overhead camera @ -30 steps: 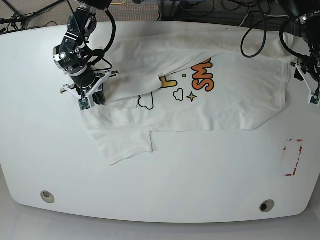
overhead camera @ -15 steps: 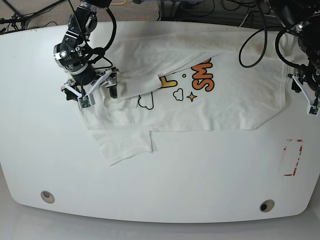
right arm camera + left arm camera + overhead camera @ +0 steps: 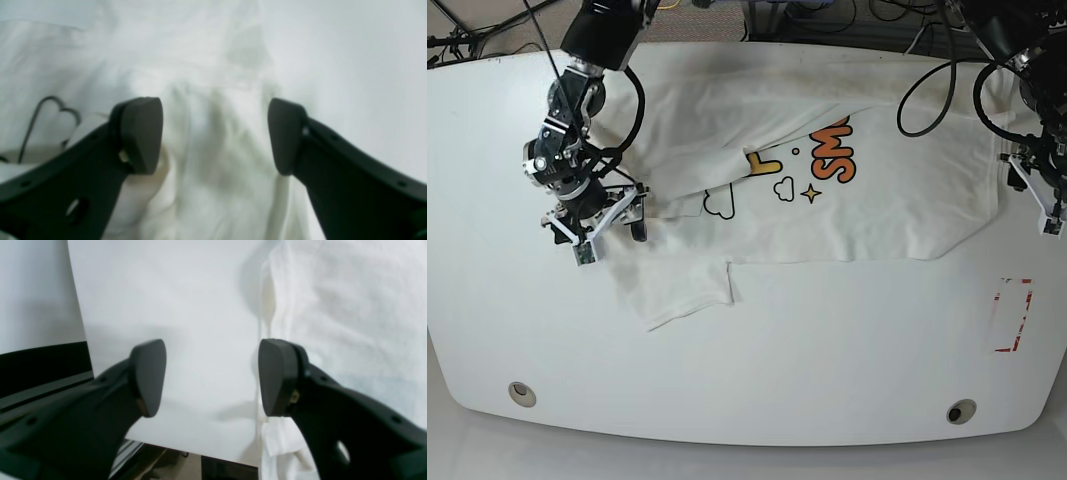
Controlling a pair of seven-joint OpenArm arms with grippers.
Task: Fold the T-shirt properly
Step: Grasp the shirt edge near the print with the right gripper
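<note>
The white T-shirt [image 3: 847,215] lies spread across the table's middle, with a flap folded down over part of its orange and yellow lettering [image 3: 832,150]. One sleeve [image 3: 677,290] sticks out at the front left. My right gripper [image 3: 609,238] hovers open over the shirt's wrinkled left edge; in the right wrist view the right gripper [image 3: 215,136] has only creased fabric [image 3: 217,186] under its gap. My left gripper [image 3: 1033,198] is open at the shirt's right edge. The left gripper [image 3: 211,376] straddles bare table, and the shirt's hem [image 3: 350,306] lies under one finger.
A red-outlined rectangle [image 3: 1012,315] is marked on the white table [image 3: 827,360] at the front right. Two round holes [image 3: 522,392] [image 3: 960,411] sit near the front edge. Black cables [image 3: 927,75] hang over the back right. The table's right edge [image 3: 80,323] is close to the left gripper.
My right gripper has moved toward the front along the shirt's left edge and hovers above it. The left gripper has shifted slightly inward toward the shirt's right edge.
</note>
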